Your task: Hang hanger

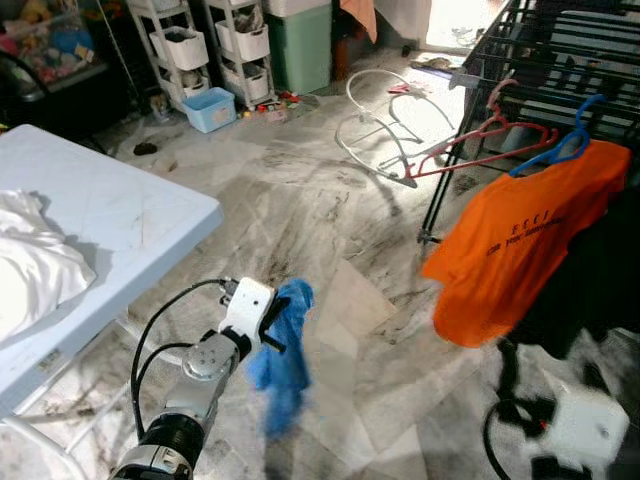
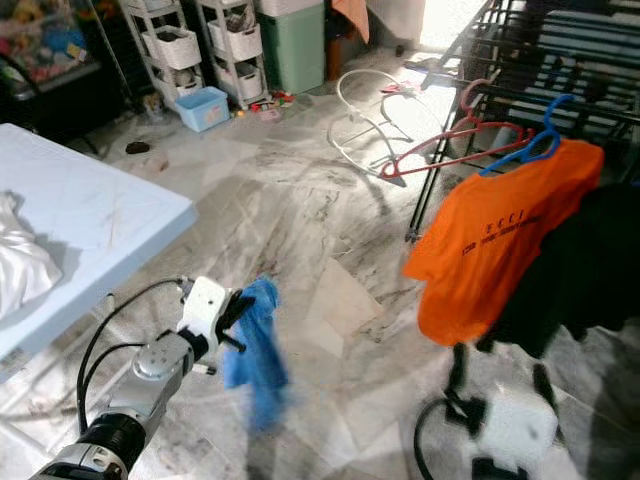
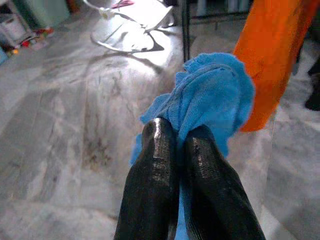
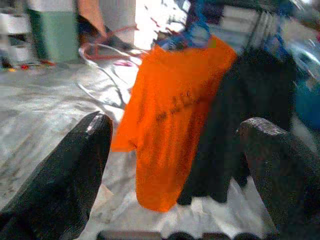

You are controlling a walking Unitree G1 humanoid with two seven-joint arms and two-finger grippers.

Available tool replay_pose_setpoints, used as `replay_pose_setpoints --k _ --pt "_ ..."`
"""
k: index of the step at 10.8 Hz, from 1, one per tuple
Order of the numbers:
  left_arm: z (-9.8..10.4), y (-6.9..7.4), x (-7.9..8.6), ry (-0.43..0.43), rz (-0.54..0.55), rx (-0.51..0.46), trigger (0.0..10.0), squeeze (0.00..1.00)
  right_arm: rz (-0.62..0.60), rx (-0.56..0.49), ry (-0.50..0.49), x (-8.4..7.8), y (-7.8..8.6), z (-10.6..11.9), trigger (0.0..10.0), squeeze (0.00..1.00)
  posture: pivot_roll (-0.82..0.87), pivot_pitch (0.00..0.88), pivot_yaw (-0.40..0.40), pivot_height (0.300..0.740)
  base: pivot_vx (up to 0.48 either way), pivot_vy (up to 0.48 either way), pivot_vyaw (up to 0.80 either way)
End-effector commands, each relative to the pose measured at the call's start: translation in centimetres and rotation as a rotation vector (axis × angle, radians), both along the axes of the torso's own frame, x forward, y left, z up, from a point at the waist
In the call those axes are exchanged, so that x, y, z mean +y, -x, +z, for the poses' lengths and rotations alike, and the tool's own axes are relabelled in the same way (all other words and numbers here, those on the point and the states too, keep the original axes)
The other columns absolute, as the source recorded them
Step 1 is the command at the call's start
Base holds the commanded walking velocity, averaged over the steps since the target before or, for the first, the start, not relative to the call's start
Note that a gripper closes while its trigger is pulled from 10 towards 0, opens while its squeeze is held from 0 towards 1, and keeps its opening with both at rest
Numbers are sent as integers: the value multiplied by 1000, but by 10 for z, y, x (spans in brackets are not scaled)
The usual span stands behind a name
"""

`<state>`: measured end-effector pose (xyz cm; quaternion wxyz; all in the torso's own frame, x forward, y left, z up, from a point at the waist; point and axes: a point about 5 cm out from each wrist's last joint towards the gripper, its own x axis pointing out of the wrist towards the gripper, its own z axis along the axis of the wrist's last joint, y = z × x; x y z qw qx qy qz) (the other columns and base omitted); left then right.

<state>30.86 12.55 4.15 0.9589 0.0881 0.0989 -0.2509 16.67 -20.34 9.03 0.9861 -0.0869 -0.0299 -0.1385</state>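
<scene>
Hanger (image 1: 562, 150), blue, is hooked on the drying rack (image 1: 560, 50) at two o'clock, carrying an orange shirt (image 1: 520, 240).

A blue cloth (image 1: 285, 350) is clamped between the closed fingers of the left gripper (image 1: 272, 325) above the marble floor (image 1: 330, 210). The right gripper (image 4: 175, 145) is held spread apart, facing the orange shirt. A table (image 1: 110, 220) is seen at nine o'clock.

Bright orange T-shirt (image 1: 520, 240) with dark lettering, on a blue hanger (image 1: 560, 148); beside it a black garment (image 1: 598, 278) and a red hanger (image 1: 470, 140). The cloth (image 1: 283, 355) pinched in the black-fingered left claw (image 3: 177, 145) is blue. Pale blue table (image 1: 110, 215), white fabric (image 1: 30, 270), grey-veined marble floor (image 1: 320, 210), green bin (image 1: 300, 45).
</scene>
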Motion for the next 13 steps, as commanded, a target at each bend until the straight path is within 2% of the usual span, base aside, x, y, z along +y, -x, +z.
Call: replay_pose_setpoints --k 1,2,3,4,5,6,8,10,12,13 --pt "2 0 -1 -9 -12 -17 10000 0 32 -8 10 3 -5 4 10000 0 -76 46 31 740 0 0 0" --pt "4 -1 -4 12 -1 -24 10000 0 118 -50 72 -3 -28 19 10000 0 -55 49 20 740 0 0 0" --pt "7 -4 -4 25 12 -21 10000 0 148 -66 89 -5 -40 25 10000 0 -48 53 15 740 0 0 0" --pt "11 -2 -6 35 -11 -43 10000 0 200 -108 119 -4 -60 39 10000 0 -37 58 12 740 0 0 0" --pt "9 -1 -4 33 -2 -34 10000 0 263 -158 97 5 -78 53 10000 0 -30 65 17 740 0 0 0" --pt "10 -2 -3 30 -1 -35 10000 0 299 -175 91 11 -86 57 10000 0 -28 65 20 740 0 0 0" --pt "20 -7 -6 41 14 -70 10000 0 319 -169 107 17 -96 55 10000 0 -12 64 16 740 0 0 0" --pt "25 -6 -8 53 28 -94 10000 0 284 -158 55 15 -91 46 10000 0 4 51 3 740 0 0 0" --pt "27 -6 -7 51 52 -110 10000 0 211 -124 27 -2 -86 34 10000 0 35 40 -32 740 0 0 0" --pt "35 -11 -4 42 58 -132 10000 0 200 -132 31 -4 -87 36 10000 0 50 35 -35 740 0 0 0"
